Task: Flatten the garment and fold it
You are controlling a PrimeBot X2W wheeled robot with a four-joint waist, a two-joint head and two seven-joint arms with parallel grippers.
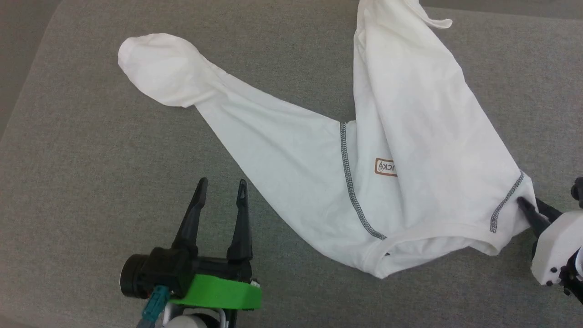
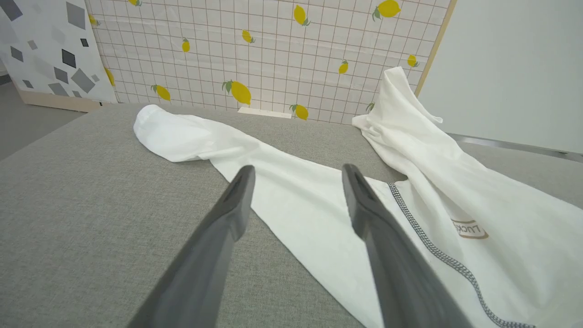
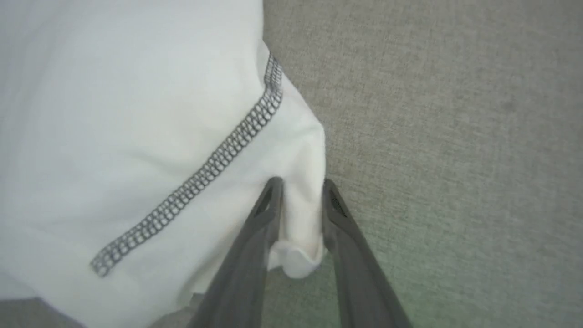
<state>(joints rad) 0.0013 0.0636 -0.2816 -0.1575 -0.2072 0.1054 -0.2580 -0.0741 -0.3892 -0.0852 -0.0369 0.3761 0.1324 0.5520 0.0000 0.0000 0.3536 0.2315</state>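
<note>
Garment (image 1: 291,150) shoulder between right gripper (image 3: 302,184) fingers (snugly)

Grey woven worktop (image 2: 68,205) up front, lemon-print grid panel (image 2: 273,50) standing behind, grey-squares panel (image 2: 45,50) off left, plain pale wall (image 2: 514,68) right.

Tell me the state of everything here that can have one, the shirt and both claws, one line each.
T-shirt: unfolded, twisted and bunched on the grey surface, not flat; chest patch partly hidden by a fold.
Left claw: open, empty, beside the shirt.
Right claw: closed on a bunch of fabric at the shirt's shoulder edge.
</note>
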